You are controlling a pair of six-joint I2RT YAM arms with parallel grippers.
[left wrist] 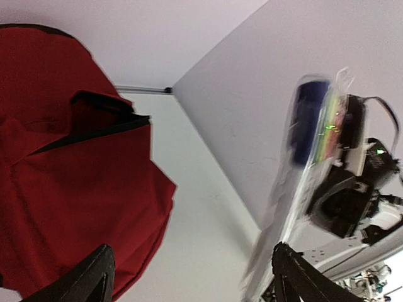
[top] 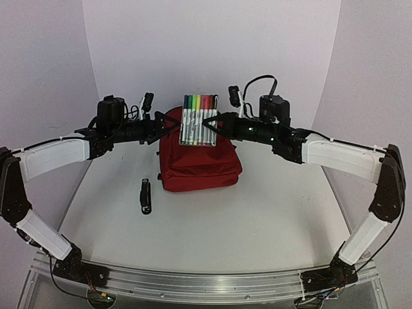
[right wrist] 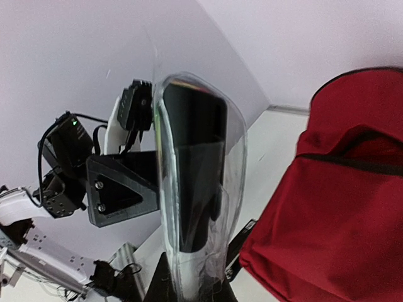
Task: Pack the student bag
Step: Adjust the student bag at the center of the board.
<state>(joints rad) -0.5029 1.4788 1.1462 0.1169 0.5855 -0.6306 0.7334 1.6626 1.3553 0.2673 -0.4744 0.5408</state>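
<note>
Over on the left: left hand [top: 168, 125], up in the air, fingers spread wide, holding nothing. Just beside its far finger, the pack of marker pens [top: 198, 120], not gripped from this side. Lower down on the white worktop [top: 257, 219], near the left side of the student bag [top: 199, 164]: small black thing [top: 146, 195], lying flat, too small to name for sure. Not packed yet.

In the middle: pack of marker pens again, clear see-through sleeve, lots of colours, held up over the far end of the student bag, not inside it. Under it, the student bag, dark red, lying flat on the worktop between the two arms. Black zip line along its top in both wrist views; open or closed, hard to tell.

On the right: right hand [top: 211, 121], closed tight on the right edge of the pack of marker pens, carrying it all alone.

How far along, as a guess: early. Nothing seen inside the student bag. Left to do: get the bag's mouth open, slip the pens in, then fetch the small black thing and put it in too.
</note>
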